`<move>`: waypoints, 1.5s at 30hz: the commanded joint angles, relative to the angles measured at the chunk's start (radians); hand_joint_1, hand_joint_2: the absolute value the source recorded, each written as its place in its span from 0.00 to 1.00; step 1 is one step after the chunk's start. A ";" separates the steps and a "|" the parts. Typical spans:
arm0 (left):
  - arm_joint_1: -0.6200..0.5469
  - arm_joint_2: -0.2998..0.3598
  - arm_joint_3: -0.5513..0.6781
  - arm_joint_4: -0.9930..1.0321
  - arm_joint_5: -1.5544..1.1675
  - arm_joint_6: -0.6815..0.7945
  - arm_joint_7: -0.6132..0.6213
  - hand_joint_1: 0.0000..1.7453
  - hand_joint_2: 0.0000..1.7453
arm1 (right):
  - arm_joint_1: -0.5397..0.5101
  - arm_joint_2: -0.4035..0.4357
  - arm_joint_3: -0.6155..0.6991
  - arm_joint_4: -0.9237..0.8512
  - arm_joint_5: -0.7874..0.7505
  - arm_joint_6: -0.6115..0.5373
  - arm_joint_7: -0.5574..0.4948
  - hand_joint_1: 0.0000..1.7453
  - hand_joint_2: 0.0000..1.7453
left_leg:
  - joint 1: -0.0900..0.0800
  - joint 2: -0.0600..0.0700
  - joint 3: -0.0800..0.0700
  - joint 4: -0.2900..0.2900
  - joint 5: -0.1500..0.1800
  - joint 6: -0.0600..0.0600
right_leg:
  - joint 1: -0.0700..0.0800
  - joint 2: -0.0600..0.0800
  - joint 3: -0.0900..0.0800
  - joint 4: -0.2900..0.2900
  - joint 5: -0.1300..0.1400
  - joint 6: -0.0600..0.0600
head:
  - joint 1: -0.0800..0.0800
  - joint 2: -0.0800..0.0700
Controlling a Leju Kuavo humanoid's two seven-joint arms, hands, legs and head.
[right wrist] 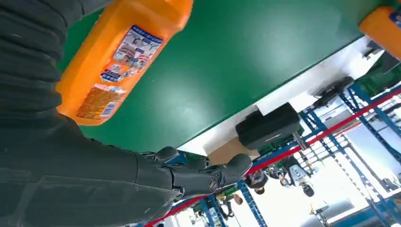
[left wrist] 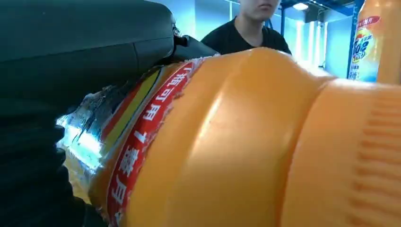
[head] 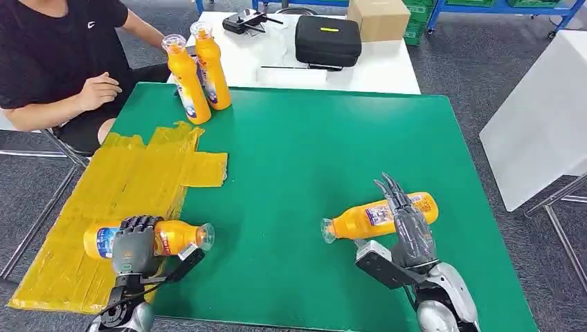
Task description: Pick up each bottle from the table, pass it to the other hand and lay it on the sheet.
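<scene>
1. A green table [head: 311, 138] is carrying everything.
2. A yellow sheet [head: 118, 187] is lying flat along its left side.
3. One bottle [head: 173, 237] is lying on the sheet's near edge.
4. Another bottle [head: 367, 218] is lying on the green.
5. Two bottles [head: 201, 69] are standing at the far left corner.

Four bottles [head: 201, 66], one sheet [head: 104, 200]

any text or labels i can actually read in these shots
Red band of Chinese characters on the label of the bottle held in the left hand: too skewed to read.
Label on the bottle beside the right hand: too small.
Labels on the standing bottles: too small.
</scene>
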 commanded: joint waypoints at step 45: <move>-0.066 0.113 -0.169 0.216 0.064 -0.290 -0.037 0.00 0.00 | -0.213 -0.011 -0.048 0.246 0.049 0.054 0.021 0.00 1.00 | -0.001 0.003 0.008 -0.003 0.004 -0.001 | 0.000 0.002 0.007 -0.001 0.003 -0.001 | 0.000 0.000</move>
